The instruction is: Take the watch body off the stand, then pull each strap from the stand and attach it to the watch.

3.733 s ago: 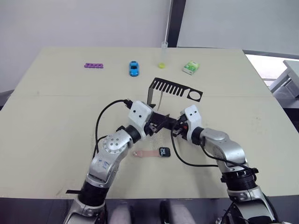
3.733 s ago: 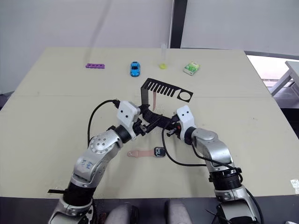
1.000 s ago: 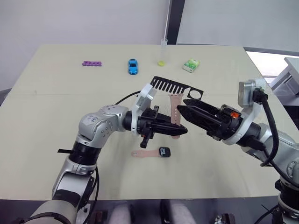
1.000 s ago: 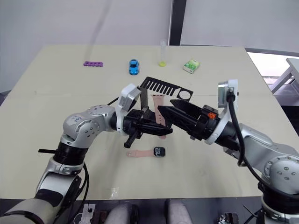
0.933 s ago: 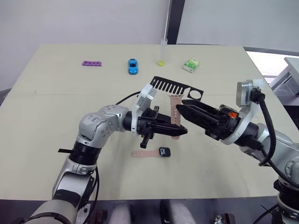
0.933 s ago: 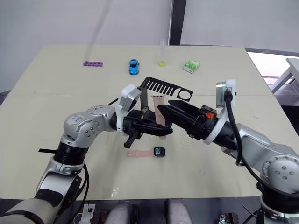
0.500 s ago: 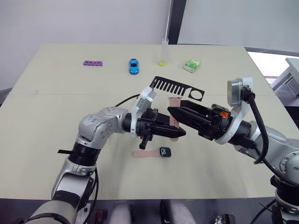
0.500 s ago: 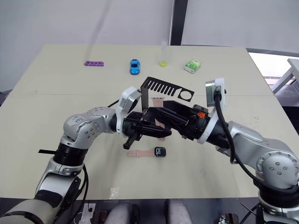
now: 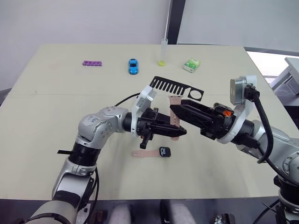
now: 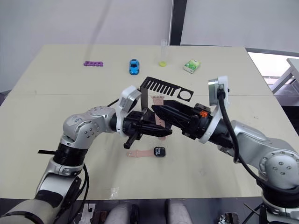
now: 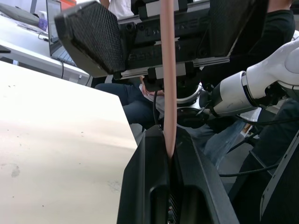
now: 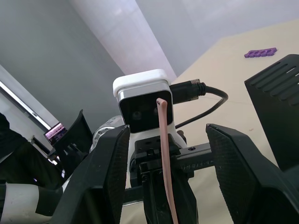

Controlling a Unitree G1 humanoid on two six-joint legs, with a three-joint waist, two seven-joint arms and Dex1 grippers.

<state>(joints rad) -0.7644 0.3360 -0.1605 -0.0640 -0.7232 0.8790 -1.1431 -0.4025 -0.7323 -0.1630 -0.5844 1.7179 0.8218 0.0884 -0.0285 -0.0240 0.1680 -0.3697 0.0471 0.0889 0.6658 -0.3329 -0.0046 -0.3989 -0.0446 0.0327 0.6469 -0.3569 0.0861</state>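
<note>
Left tool [image 9: 180, 132] clamps the second strap [image 9: 174, 108] upright in mid-air; right tool [image 10: 156, 110] gapes around its upper end. Risk: thin band buckles or twists at handover. Watch body [image 9: 164, 151], one strap [image 9: 144, 153] attached, lies below on the beige tabletop [image 9: 42, 107], stand [image 9: 176, 87] behind. White walls.

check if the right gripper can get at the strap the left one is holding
Probably yes: the left gripper holds the strap upright, and the right gripper is open with a finger on each side of it, nothing between.
</note>
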